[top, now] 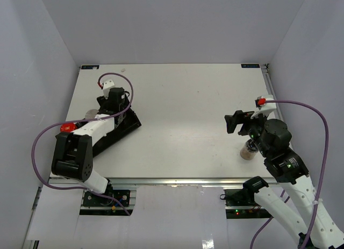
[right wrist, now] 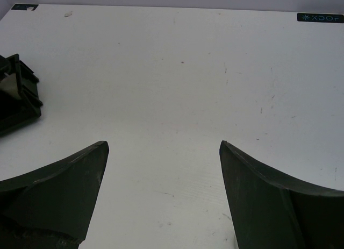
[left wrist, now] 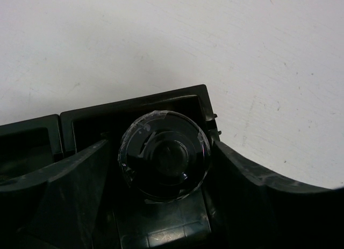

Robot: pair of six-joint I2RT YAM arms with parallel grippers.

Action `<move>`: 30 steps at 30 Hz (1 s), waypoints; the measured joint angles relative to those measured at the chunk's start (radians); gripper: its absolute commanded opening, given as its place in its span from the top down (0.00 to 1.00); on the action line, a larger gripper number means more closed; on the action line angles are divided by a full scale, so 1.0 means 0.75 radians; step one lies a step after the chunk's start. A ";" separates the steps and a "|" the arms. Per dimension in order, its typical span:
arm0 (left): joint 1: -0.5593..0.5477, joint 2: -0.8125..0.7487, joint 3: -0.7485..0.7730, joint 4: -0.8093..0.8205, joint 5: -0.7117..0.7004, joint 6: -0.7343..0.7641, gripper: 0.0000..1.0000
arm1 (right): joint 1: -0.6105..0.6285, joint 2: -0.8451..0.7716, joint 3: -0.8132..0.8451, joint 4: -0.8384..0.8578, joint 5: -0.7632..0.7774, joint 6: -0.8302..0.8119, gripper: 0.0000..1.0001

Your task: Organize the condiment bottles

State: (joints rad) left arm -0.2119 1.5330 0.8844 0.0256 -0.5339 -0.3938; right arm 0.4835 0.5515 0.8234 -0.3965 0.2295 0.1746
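A black-capped jar (left wrist: 164, 155) stands upright in the end compartment of the black tray (left wrist: 134, 101), seen from above. My left gripper (left wrist: 161, 141) is open around it, fingers close on both sides with a thin gap on the left. In the top view this gripper (top: 117, 105) hangs over the tray (top: 122, 132). A tan-filled jar (top: 248, 152) stands under my right arm. A red-capped jar sits at the far left (top: 66, 127). My right gripper (top: 235, 122) (right wrist: 164, 144) is open and empty above bare table.
A pale round cap (top: 91, 113) shows left of the tray, partly behind my left arm. The tray's corner (right wrist: 16, 93) shows at the left of the right wrist view. Purple cables loop from both arms. White walls enclose the table.
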 measured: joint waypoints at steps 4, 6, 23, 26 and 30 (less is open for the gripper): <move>0.001 -0.001 0.025 -0.017 0.008 -0.010 0.02 | 0.000 0.013 0.000 0.005 0.001 0.000 0.10; 0.001 -0.004 0.056 -0.061 0.020 -0.015 0.02 | 0.000 0.019 -0.007 0.010 0.013 0.004 0.10; -0.190 -0.229 0.404 -0.672 0.400 0.099 0.02 | 0.000 0.397 0.041 -0.374 0.443 0.425 0.10; -0.351 -0.250 0.408 -0.721 0.466 0.125 0.02 | 0.000 0.398 0.064 -0.489 0.521 0.569 0.10; -0.504 -0.256 0.392 -0.753 0.507 0.133 0.02 | 0.000 0.342 0.067 -0.619 0.607 0.734 0.10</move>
State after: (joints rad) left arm -0.5902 1.3410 1.1787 -0.5393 -0.1537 -0.2943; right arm 0.4835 0.8080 0.8734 -0.8609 0.6850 0.7249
